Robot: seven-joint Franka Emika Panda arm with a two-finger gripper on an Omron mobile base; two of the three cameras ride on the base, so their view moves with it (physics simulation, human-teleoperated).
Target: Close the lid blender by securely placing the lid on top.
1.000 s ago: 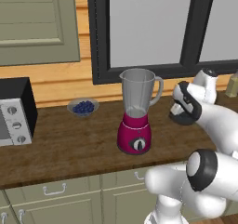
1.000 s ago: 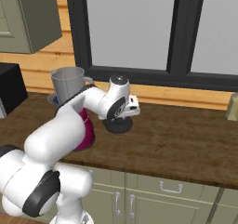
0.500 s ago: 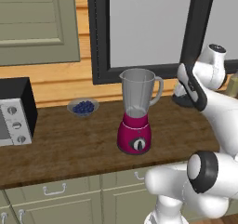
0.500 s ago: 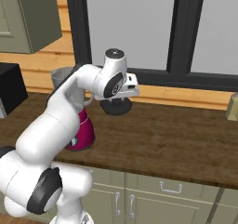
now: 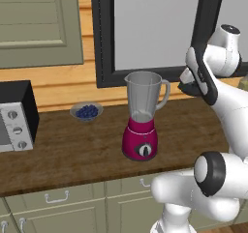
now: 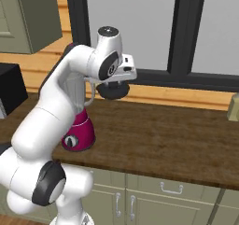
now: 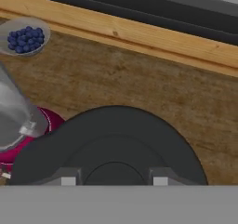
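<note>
Right base view shows the gripper (image 6: 113,85) raised above the desk (image 6: 177,135), closed on the knob of the black lid (image 6: 113,90), which hangs flat beneath it. The lid is held in the air just to the right of the blender (image 5: 142,116) and lower than the jar's open mouth, not over it. The blender stands upright on the desk, with the bowl of blueberries (image 5: 86,111) to its left and the microwave (image 5: 14,116) farther left.

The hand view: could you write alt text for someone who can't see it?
A round black lid, held in the gripper, hangs above a wooden counter. The blender with its clear jar and magenta base stands at the left, and a bowl of blueberries sits beyond it.
</note>
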